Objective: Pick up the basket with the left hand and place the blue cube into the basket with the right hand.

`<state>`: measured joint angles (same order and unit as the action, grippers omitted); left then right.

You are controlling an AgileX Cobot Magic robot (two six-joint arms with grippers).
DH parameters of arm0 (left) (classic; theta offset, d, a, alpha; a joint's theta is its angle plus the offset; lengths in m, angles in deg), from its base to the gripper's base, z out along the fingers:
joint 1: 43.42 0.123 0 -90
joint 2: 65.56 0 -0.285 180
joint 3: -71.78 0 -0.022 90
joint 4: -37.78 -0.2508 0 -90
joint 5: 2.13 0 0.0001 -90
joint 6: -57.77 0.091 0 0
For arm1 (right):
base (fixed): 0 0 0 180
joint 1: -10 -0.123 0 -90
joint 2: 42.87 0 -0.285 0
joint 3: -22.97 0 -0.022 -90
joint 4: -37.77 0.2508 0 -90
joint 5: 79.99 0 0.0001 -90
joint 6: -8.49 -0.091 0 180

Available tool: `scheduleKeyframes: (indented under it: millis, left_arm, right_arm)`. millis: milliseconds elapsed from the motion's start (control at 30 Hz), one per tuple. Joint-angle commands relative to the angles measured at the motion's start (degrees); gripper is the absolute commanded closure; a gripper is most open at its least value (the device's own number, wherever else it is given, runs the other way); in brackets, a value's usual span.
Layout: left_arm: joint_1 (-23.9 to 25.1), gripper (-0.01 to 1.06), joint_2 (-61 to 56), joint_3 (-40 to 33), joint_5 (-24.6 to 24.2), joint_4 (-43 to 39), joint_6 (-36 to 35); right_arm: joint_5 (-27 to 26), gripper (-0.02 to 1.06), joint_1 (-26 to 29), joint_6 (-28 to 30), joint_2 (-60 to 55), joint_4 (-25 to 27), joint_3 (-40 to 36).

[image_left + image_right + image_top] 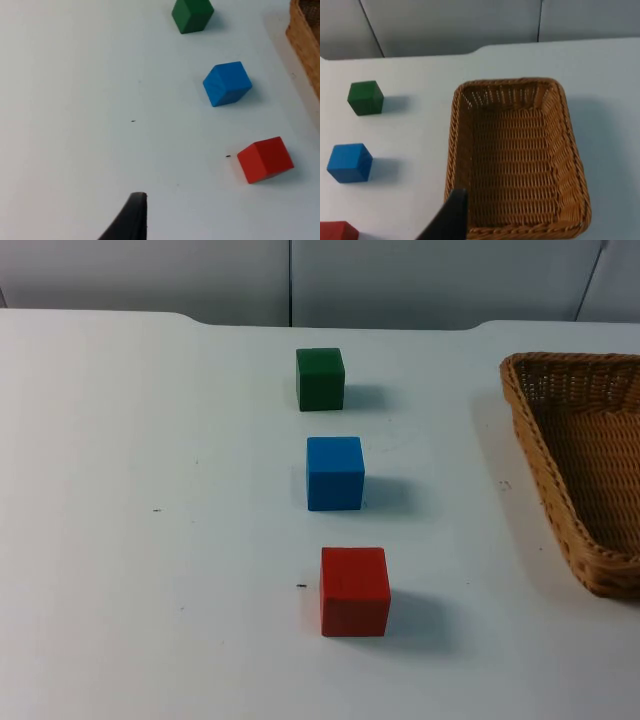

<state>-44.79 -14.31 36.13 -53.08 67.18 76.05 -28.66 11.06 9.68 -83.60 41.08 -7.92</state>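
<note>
Red cube [354, 591], plain blue cube [335, 473], empty woven basket [590, 455]

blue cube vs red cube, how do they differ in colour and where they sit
The blue cube is blue and sits in the middle of the row; the red cube is red and sits at the near end. The blue cube has the green cube as its far neighbour; the red cube does not. Both rest flat on the white table, apart from each other and outside the basket.
</note>
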Motion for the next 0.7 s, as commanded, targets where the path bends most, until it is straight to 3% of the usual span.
scheduleKeyframes:
  millis: [0,433,667]
  left_arm:
    - [-0.4,0.00,2.6,0.5,2.2,4.9,3.9]
    - [-0.4,0.00,19.8,0.6,4.4,30.7,26.2]
    - [-1.7,0.00,28.6,3.4,4.2,35.5,31.0]
  right_arm:
    - [-0.8,0.01,-0.2,0.4,-2.4,0.4,0.4]
    - [-1.2,0.01,-0.2,0.5,-5.3,0.5,0.4]
    - [-1.2,0.01,-0.2,0.5,-5.3,0.5,0.4]
